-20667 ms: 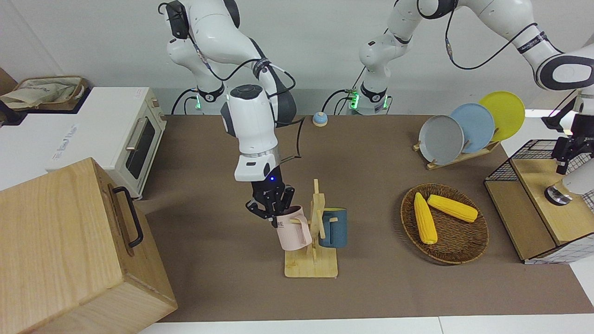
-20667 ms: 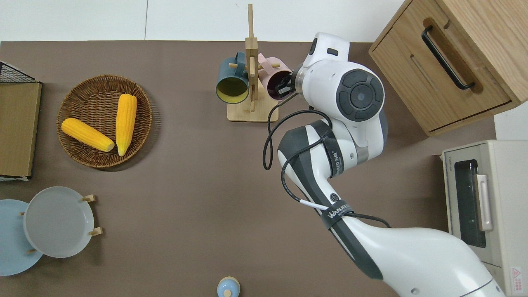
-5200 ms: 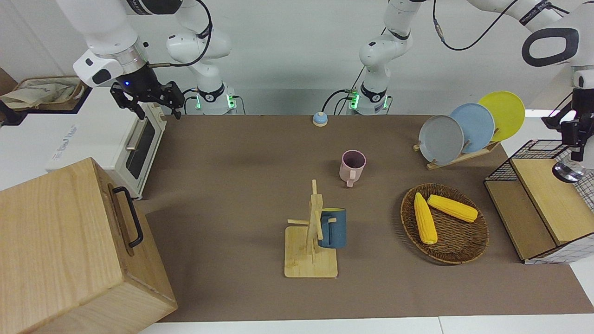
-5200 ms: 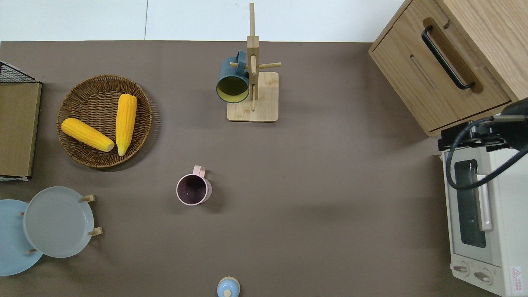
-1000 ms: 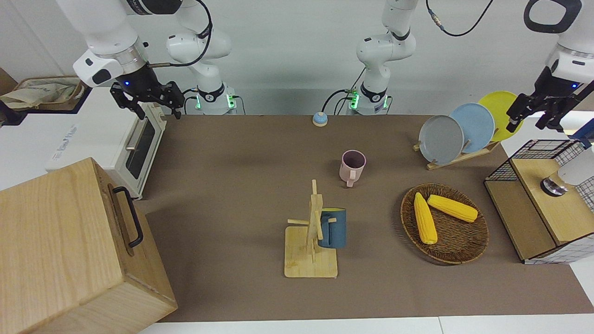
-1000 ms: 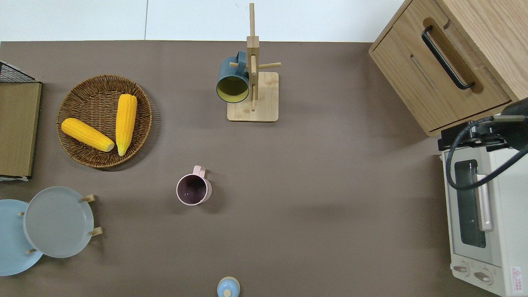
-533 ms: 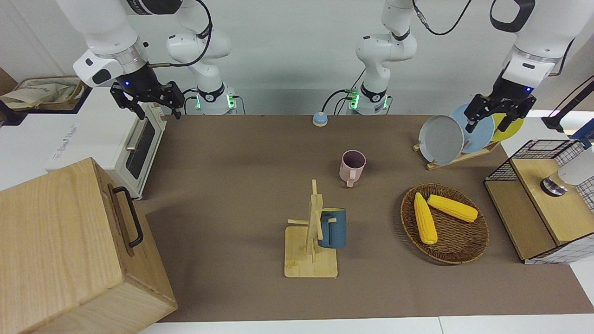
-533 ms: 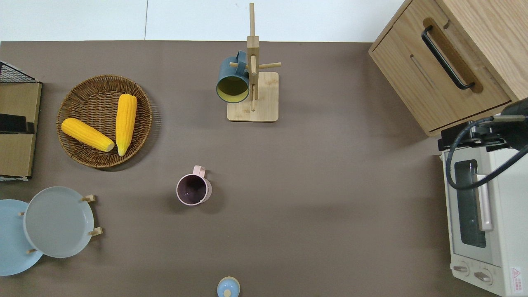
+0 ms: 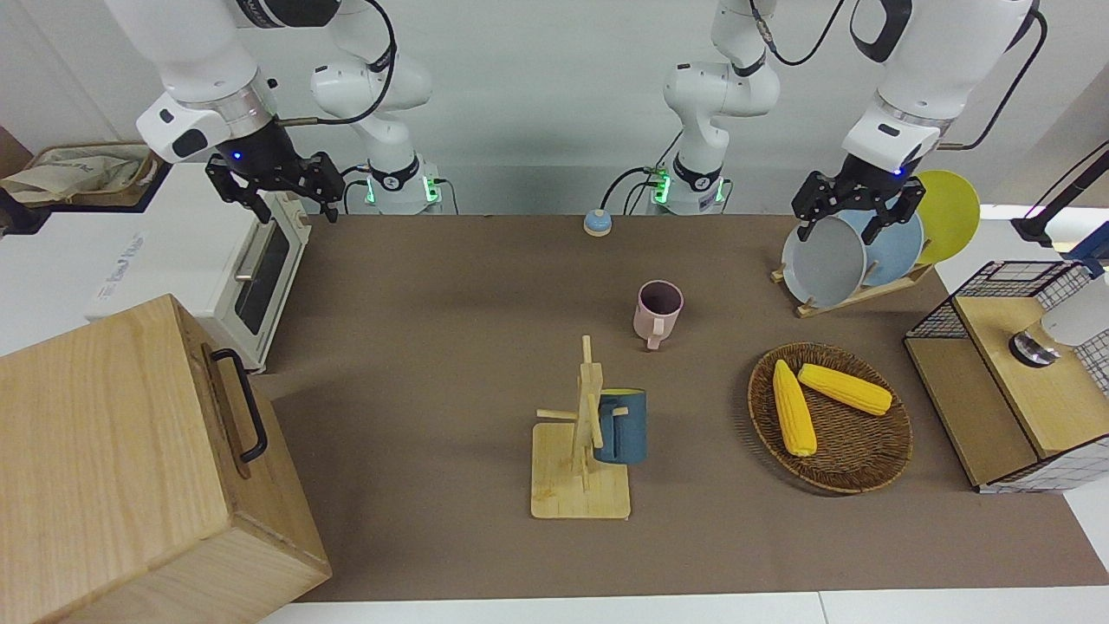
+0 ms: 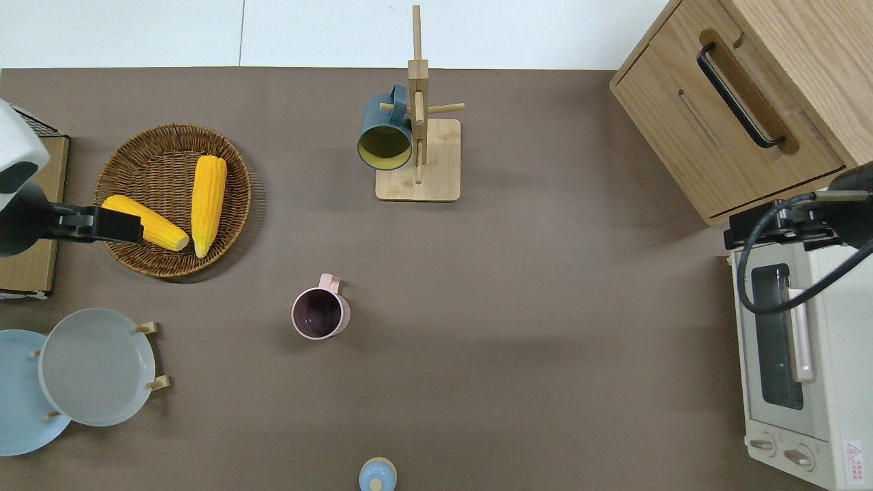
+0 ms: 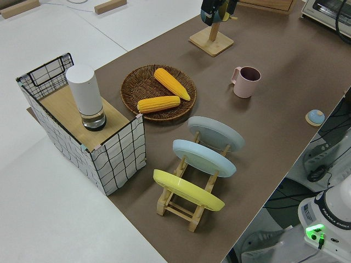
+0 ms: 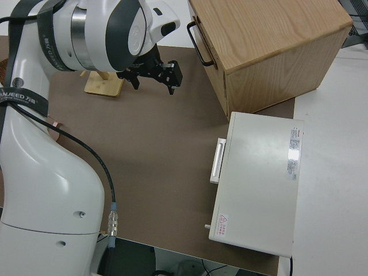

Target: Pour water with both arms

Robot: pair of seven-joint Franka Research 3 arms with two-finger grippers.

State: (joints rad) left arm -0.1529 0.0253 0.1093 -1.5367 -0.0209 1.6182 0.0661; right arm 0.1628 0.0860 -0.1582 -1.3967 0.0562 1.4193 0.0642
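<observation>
A pink mug [image 9: 658, 312] stands upright and empty mid-table; it also shows in the overhead view [image 10: 319, 314] and the left side view [image 11: 245, 81]. A white cylinder with a metal base [image 11: 85, 97] stands on the wire shelf's wooden top [image 9: 996, 321] at the left arm's end. My left gripper [image 9: 853, 217] is open and empty, up in the air; in the overhead view [image 10: 116, 227] it is over the edge of the corn basket [image 10: 170, 262]. My right gripper [image 9: 275, 195] is open and empty, and that arm is parked.
A wooden mug rack [image 10: 417, 160] holds a blue mug [image 10: 385, 133]. The basket [image 9: 858, 468] holds two corn cobs. A plate rack with three plates [image 9: 823, 260], a wooden box [image 9: 130, 451], a toaster oven [image 9: 251, 269] and a small blue button [image 9: 596, 223] stand around the table.
The left arm has swung from the wire shelf toward the table's middle and is now over the basket. The right arm and the pink mug have not moved in the last second.
</observation>
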